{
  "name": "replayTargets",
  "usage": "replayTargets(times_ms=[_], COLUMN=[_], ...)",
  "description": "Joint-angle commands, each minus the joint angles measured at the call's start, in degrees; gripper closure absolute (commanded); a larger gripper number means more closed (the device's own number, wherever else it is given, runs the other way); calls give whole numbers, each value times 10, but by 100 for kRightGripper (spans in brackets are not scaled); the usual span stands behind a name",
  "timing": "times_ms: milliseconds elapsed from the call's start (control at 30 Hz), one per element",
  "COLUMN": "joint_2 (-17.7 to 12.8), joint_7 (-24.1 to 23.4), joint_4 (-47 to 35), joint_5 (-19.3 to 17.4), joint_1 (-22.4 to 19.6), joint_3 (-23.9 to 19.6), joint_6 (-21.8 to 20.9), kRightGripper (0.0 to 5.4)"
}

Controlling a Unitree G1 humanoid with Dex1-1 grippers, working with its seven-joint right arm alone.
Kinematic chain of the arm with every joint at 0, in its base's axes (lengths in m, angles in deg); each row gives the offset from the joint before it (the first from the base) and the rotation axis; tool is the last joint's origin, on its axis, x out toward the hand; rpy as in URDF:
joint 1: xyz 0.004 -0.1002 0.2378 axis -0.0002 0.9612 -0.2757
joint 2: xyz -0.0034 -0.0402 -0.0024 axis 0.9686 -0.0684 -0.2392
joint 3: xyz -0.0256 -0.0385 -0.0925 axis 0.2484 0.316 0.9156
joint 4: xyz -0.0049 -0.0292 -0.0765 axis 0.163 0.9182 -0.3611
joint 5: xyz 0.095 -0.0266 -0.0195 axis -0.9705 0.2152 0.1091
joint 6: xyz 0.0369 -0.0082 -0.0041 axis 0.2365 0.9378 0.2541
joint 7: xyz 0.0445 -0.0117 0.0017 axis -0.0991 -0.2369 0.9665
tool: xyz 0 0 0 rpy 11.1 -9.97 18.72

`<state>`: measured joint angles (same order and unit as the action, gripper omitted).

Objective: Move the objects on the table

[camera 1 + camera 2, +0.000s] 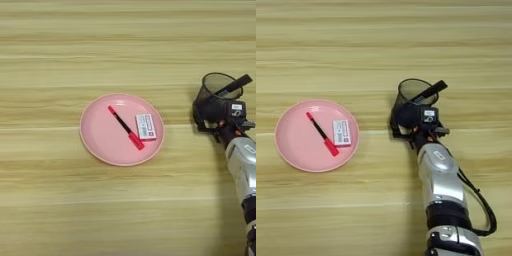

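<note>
We see a broad light wood-grain bench (60,210) with long plank stripes running left to right. Left of centre sits a round pink plate (97,137). On the plate lies a slim pen with a black barrel and a red cap (125,127), set diagonally with its red cap toward the near right. Just to the right of it, also on the plate, lies a small white eraser with a red-printed label (145,126); the pen's red cap lies right beside the eraser's near end.

Well to the right of the plate stands a black wire-mesh pen cup (412,90), its open mouth at its far end. A slim black marker (432,89) rests in it, leaning over the right rim with its end sticking out.

Our right arm, a silver forearm (441,175), comes in from the near right. Its black end effector (405,120) is pressed against the near side of the cup. We cannot tell whether it is clenched on the cup wall or released, since the dark fingers merge with the dark mesh.
</note>
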<state>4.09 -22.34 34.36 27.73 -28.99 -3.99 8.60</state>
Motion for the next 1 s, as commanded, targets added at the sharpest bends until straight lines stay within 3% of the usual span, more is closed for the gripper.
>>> replayTargets(times_ms=[33, 533, 733, 1000], joint_2=[-24, -34, -33, -29], joint_7=[-3, 2, 8, 15], joint_4=[-27, -2, 9, 4], joint_5=[-1, -5, -6, -7], joint_1=[-44, -71, -76, -72], joint_3=[-6, -12, -13, -11], joint_6=[-20, -33, -43, -46], kRightGripper=[4, 4, 65, 70])
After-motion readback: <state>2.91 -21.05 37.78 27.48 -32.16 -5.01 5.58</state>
